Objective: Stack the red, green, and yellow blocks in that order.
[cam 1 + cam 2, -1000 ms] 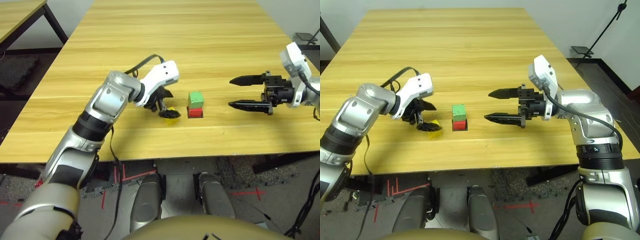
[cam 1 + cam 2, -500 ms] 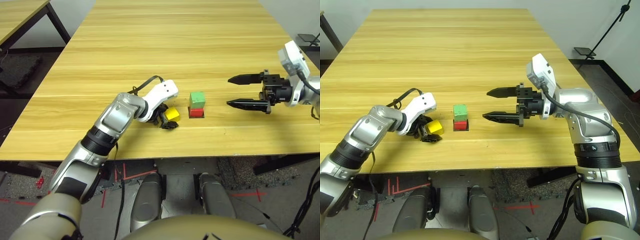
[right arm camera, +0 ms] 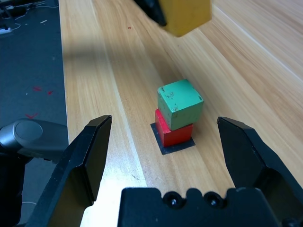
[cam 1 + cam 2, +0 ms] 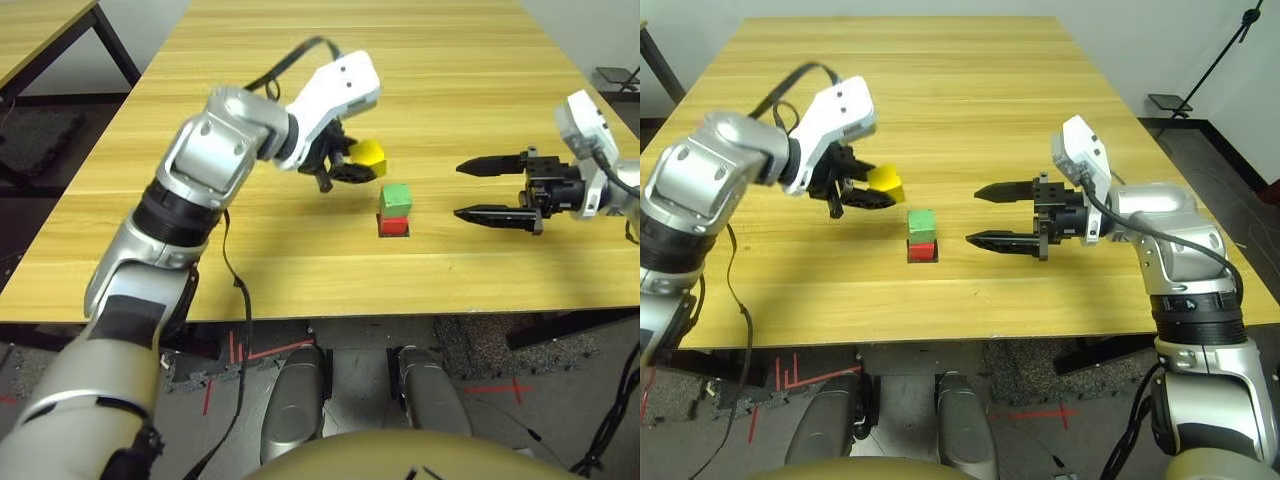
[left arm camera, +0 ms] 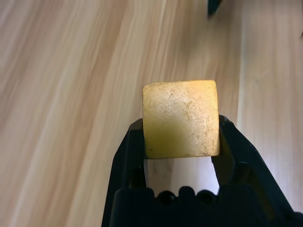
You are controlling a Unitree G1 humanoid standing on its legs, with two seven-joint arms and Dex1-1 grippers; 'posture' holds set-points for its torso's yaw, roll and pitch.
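Wood-grain table [image 4: 300, 90], matte yellow cube [image 4: 368, 153] clamped

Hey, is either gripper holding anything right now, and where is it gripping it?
The left gripper holds the yellow block, pinched by two opposite side faces, off the table. The right gripper is open and holds nothing.

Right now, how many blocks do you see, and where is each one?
3. The red block sits on the table, the green block on top of it, and the yellow block is held up in the left gripper.

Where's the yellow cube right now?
Small matte yellow cube: clamped in left tool, held above the table, up-left of the green cube stacked on red cube.
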